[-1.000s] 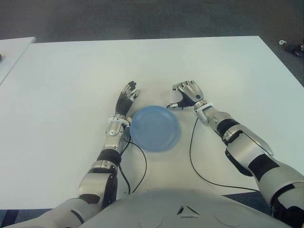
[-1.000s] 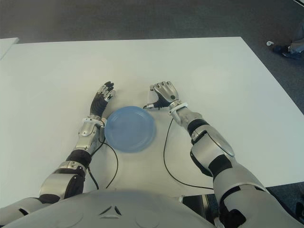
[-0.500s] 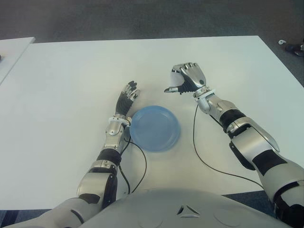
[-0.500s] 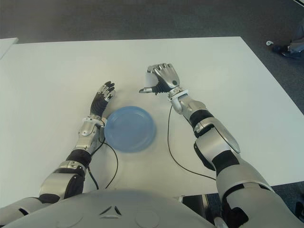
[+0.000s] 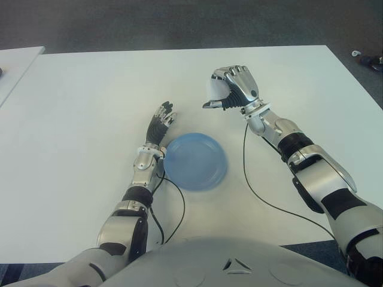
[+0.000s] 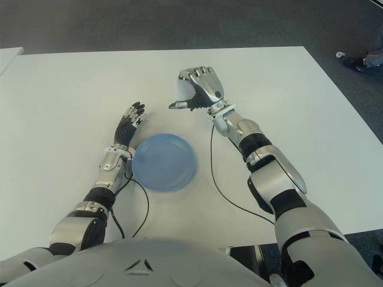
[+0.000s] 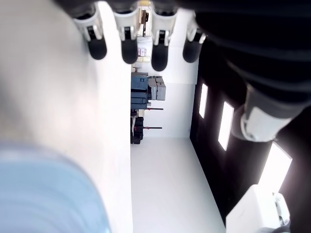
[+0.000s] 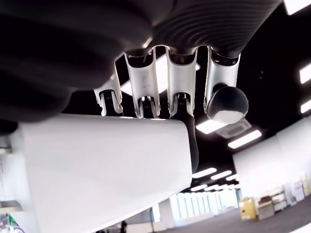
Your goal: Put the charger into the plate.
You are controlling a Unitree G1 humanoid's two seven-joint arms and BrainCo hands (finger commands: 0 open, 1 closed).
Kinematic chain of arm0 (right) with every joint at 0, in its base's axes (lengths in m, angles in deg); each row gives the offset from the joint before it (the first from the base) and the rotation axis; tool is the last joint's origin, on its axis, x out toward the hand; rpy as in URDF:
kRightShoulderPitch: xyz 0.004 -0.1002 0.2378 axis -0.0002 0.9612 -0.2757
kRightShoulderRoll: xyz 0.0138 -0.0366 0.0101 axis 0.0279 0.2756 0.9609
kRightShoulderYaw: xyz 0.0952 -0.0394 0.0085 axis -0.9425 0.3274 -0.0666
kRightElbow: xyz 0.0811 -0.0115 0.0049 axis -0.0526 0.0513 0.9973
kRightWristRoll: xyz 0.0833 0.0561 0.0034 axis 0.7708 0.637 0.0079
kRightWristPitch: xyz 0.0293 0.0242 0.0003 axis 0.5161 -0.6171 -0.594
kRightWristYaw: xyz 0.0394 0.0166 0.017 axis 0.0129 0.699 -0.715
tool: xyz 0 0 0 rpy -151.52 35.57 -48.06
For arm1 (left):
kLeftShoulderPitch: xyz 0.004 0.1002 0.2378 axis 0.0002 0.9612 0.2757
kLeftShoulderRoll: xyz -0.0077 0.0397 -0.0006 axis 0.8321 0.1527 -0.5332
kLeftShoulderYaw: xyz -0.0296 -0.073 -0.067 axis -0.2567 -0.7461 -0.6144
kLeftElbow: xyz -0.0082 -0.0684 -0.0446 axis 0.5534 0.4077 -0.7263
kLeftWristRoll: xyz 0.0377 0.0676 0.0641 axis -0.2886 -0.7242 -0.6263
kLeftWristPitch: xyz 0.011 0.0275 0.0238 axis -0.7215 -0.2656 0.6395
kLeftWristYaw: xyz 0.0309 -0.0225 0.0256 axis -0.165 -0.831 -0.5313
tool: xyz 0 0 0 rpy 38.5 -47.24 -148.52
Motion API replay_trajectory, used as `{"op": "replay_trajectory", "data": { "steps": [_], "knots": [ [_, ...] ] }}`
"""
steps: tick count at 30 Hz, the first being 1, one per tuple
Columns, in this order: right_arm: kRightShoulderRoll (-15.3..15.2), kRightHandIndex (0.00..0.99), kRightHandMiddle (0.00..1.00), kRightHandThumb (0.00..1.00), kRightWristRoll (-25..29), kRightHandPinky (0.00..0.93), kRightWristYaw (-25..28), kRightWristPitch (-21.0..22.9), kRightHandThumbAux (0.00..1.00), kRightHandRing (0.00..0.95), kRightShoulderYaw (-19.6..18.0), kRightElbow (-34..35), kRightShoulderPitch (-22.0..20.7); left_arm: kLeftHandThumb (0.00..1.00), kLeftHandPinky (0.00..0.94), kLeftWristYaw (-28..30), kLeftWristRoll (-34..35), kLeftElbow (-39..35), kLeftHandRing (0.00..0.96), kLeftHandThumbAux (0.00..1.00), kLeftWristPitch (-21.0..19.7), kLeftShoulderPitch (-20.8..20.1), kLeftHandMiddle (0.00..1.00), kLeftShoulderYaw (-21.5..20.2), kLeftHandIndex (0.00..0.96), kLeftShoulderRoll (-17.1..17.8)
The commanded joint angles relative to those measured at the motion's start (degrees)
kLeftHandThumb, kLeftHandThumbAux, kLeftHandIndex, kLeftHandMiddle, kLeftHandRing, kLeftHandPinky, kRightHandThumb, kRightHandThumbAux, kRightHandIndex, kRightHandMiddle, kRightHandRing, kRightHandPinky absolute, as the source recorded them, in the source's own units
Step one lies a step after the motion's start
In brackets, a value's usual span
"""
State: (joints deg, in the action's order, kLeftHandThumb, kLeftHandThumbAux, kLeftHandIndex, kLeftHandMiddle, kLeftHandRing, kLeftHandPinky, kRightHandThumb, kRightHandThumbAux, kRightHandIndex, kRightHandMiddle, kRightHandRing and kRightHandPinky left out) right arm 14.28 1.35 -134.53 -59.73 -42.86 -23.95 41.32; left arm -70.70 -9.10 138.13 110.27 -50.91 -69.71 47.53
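Observation:
A white block-shaped charger sits in my right hand, whose fingers are curled around it; the right wrist view shows the charger filling the palm under the fingers. That hand is raised above the table, beyond the far right side of the blue plate. A black cable trails from the hand's side down across the table toward me. My left hand is held on its side, thumb up, with fingers stretched out, just left of the plate's rim.
The white table stretches wide on all sides of the plate. A second white table's corner shows at the far left. Dark floor lies beyond the far edge.
My right hand has lifted the charger off the table beside the plate and carried it up and away, now tilted more toward the left. The left hand stayed put.

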Motion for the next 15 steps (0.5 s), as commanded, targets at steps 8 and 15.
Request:
{"op": "replay_trajectory", "data": {
  "steps": [8, 15],
  "knots": [
    [1.0, 0.440, 0.903, 0.747, 0.7, 0.886, 2.0, -1.1, 0.708, 0.893, -0.8, 8.5, 5.1, 0.000, 0.098, 0.2, -0.3, 2.4, 0.106, 0.516, -2.6, 1.4, 0.141, 0.0, 0.114, -0.3],
    [2.0, 0.440, 0.899, 0.747, 5.0, 0.884, 10.6, -0.5, 0.708, 0.888, -2.6, 18.2, 11.5, 0.000, 0.094, 0.1, -0.2, 2.4, 0.102, 0.511, -2.8, 1.2, 0.140, -0.1, 0.108, -0.3]
  ]
}}
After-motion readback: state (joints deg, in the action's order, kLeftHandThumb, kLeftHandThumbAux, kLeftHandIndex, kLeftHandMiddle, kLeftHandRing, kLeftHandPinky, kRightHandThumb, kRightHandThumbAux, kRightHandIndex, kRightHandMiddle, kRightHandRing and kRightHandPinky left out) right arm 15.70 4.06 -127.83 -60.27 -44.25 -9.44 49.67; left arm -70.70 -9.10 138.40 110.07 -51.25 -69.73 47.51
